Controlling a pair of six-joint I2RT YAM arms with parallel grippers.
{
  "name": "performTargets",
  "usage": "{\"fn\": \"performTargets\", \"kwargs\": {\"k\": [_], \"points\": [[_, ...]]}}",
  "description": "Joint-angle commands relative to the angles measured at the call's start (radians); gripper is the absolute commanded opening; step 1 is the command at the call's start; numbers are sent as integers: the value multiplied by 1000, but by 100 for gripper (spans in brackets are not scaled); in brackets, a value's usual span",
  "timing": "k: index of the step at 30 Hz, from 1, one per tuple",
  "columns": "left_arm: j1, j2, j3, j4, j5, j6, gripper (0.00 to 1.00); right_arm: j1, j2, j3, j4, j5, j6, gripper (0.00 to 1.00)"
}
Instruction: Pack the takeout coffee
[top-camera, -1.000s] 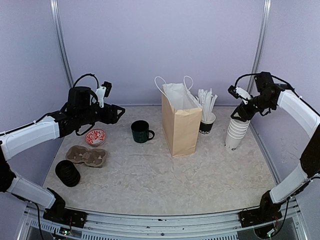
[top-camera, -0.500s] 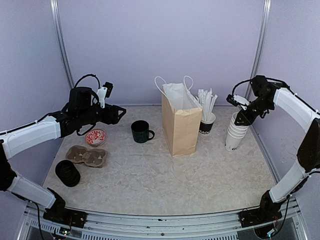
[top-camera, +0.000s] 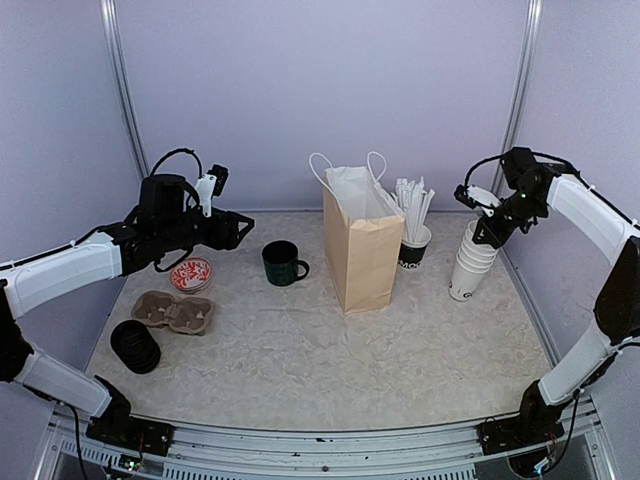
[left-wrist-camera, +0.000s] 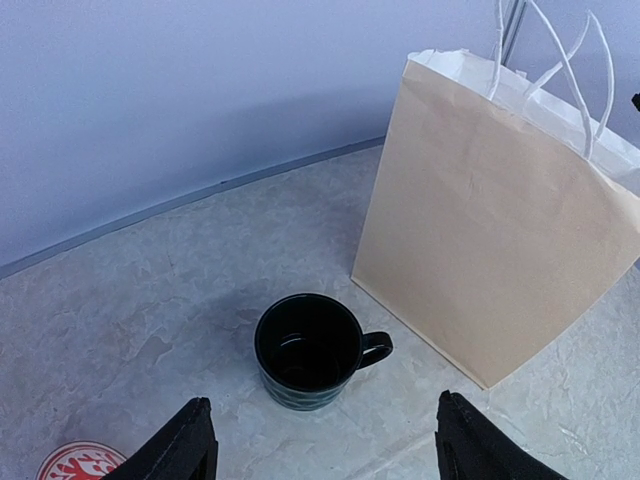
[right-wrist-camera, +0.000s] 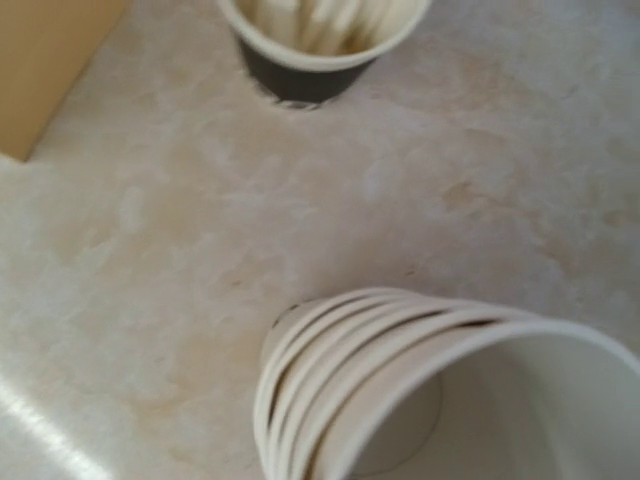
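Over the last second my right gripper has gone from half-wide to fully closed. It has also tucked in against the top of the stack of lidless white paper cups at the table's far right edge. From above, its fingertips sit at the top cup's lip. The right wrist view shows blurred nested rims and no fingers, so I cannot tell whether the cup wall is actually pinched. I read this as the start of pulling one cup free.

My left gripper has not shifted. Its jaws are wide and hold nothing, and it hovers over the left half, above the dark green handled mug.

No finished takeout coffee is in view, meaning no white cup wearing a black lid. Only parts are here:
- a stack of black plastic lids at the near left corner
- a moulded cardboard cup carrier just behind the lids
- a tan paper bag with white handles standing open mid-table

Packing looks far off to me.

The tabletop is mottled beige. Plain lilac walls close in three sides.
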Motion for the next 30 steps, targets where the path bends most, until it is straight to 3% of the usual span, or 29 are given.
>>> {"fn": "performTargets", "kwargs": {"k": [1,11,19,24,30], "points": [[-6,1,-6,4,-4,14,73,6,-15,23,118,69,8,0],[-11,1,-6,2,-9,19,73,15,4,103,70,35,19,0],[-11,6,6,-5,-42,20,73,16,-135,215,3,44,14,0],[-11,15,51,-52,-77,29,73,28,-205,218,-60,-152,-27,0],[-12,47,115,-151,-145,7,72,133,-290,140,-206,-291,-214,0]]}}
